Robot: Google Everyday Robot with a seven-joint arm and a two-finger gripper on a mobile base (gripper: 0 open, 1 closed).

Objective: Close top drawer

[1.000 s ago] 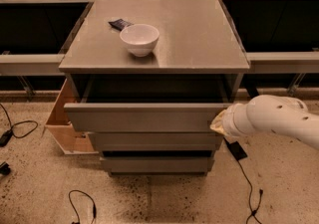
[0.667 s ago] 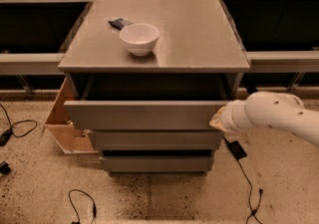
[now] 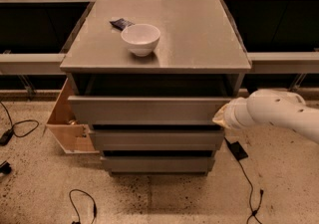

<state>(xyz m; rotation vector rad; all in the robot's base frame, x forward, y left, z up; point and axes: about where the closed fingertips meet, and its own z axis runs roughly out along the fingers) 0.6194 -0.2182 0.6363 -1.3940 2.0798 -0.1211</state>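
The top drawer (image 3: pixel 147 110) is a wide matte-grey drawer with a plain front, pulled a little way out of the grey cabinet (image 3: pixel 199 44); a dark gap shows above its front panel. Two more grey drawer fronts (image 3: pixel 157 139) sit below it. My gripper (image 3: pixel 221 116) comes in from the right on a white arm (image 3: pixel 279 113) and sits against the right end of the top drawer's front panel. The fingers show ahead of the wrist.
A white bowl (image 3: pixel 140 39) and a small dark packet (image 3: pixel 121 23) rest on the cabinet top. A light tan wooden box (image 3: pixel 67 121) stands at the cabinet's left side. Cables (image 3: pixel 82 203) and a black adapter (image 3: pixel 237 150) lie on the speckled floor.
The arm and gripper have shifted slightly inward with the drawer's right end. The drawer front is pushed in a little further.
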